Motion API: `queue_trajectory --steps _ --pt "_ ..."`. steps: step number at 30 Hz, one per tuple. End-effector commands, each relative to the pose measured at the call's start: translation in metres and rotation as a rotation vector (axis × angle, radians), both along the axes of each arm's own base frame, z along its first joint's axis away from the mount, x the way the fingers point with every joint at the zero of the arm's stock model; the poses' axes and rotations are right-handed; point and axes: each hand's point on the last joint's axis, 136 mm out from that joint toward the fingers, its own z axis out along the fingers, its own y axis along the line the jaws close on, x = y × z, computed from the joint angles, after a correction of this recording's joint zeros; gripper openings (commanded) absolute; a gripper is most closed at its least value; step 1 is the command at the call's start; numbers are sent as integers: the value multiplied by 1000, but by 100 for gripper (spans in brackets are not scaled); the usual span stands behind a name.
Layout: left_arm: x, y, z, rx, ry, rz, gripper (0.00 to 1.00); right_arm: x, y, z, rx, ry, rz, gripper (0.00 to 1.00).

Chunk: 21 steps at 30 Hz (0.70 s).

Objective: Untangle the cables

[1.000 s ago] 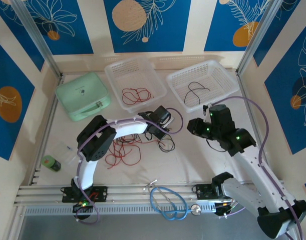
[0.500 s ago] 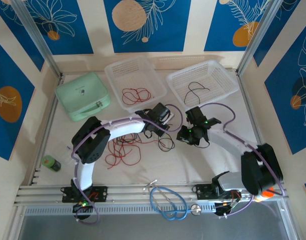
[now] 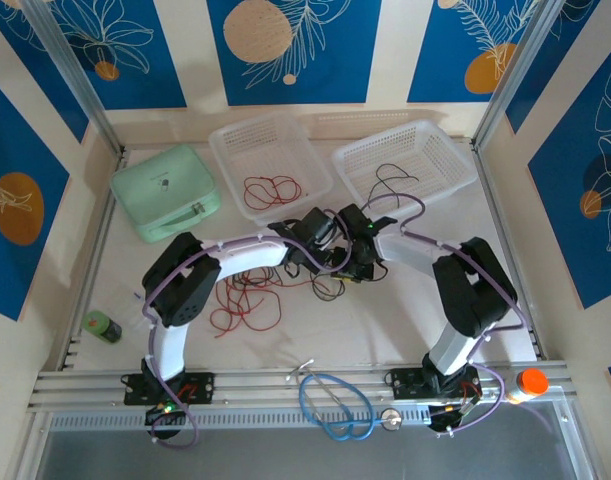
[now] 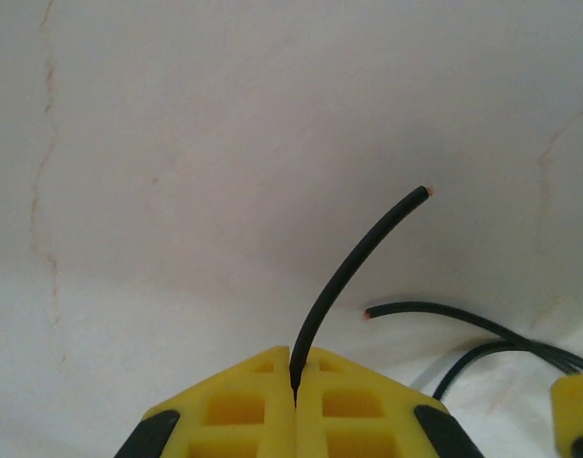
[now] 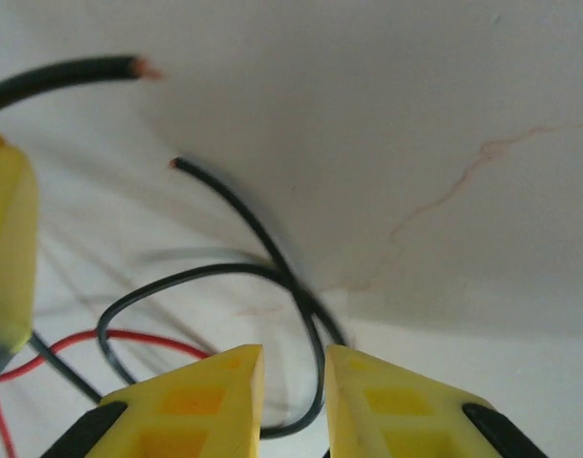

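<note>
Near the worktop's middle we see the left gripper just beside the right gripper — at its nine o'clock. The cables, red and black loops, sprawl toward eight o'clock of both.

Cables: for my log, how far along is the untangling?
Done: one thin red wire lies in the left clear plastic basket, one black wire in the right basket. In hand: the left tool is shut on another black wire; the right tool is open. Left: the red and black tangle.
</note>
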Motion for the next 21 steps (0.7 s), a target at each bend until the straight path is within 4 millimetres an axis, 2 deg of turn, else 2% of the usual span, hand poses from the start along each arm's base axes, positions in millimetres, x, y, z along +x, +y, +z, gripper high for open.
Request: queue_trajectory --steps 1,9,17,21 --pt "-7 -12 20 -57 -29 -26 0 11 1 -9 -68 -6 19 22" --pt "-19 3 -8 -77 38 66 0 16 12 -10 -69 -3 32 20" --pt "-28 -8 -10 -205 63 62 0 10 12 26 46 -74 -39 21" --pt "-27 -13 -8 -230 61 55 0 4 17 32 55 -70 -31 26"
